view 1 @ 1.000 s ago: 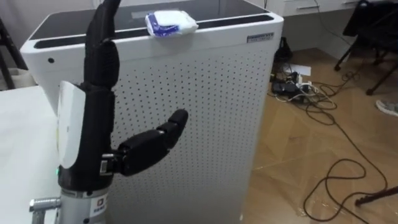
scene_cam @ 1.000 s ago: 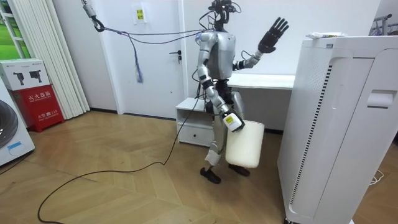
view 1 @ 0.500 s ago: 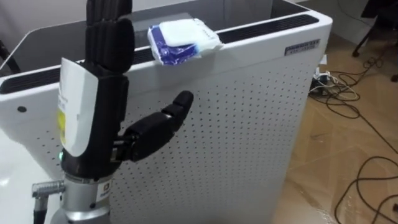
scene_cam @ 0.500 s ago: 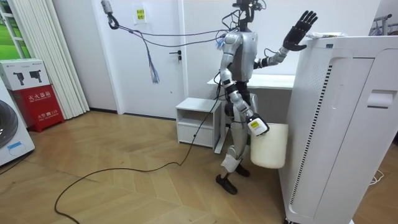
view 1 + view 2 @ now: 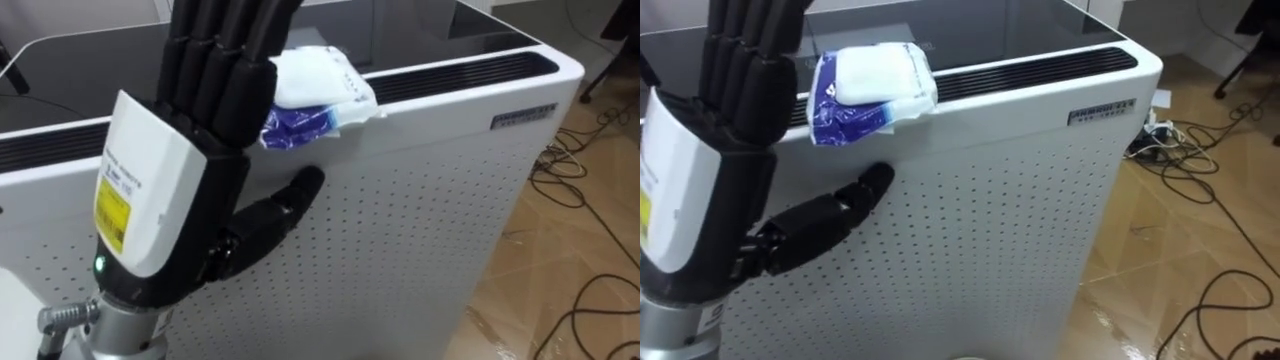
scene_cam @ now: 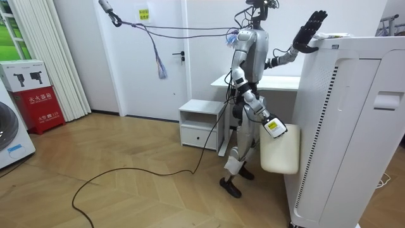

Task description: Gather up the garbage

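Left hand [image 5: 215,130] raised at crumpled white-and-blue plastic packet [image 5: 318,92]
Fingers were straight, together, frame left; packet lay atop white perforated metal cabinet [image 5: 420,200].

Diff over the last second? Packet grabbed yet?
Not yet. The robot walked toward the room view's right, up to the white unit. Its raised left hand, fingers straight, came close to the blue-and-white packet at the unit's top edge. Nothing taken or let go. Unchanged: packet lying on top, white bin hanging at the right hand.
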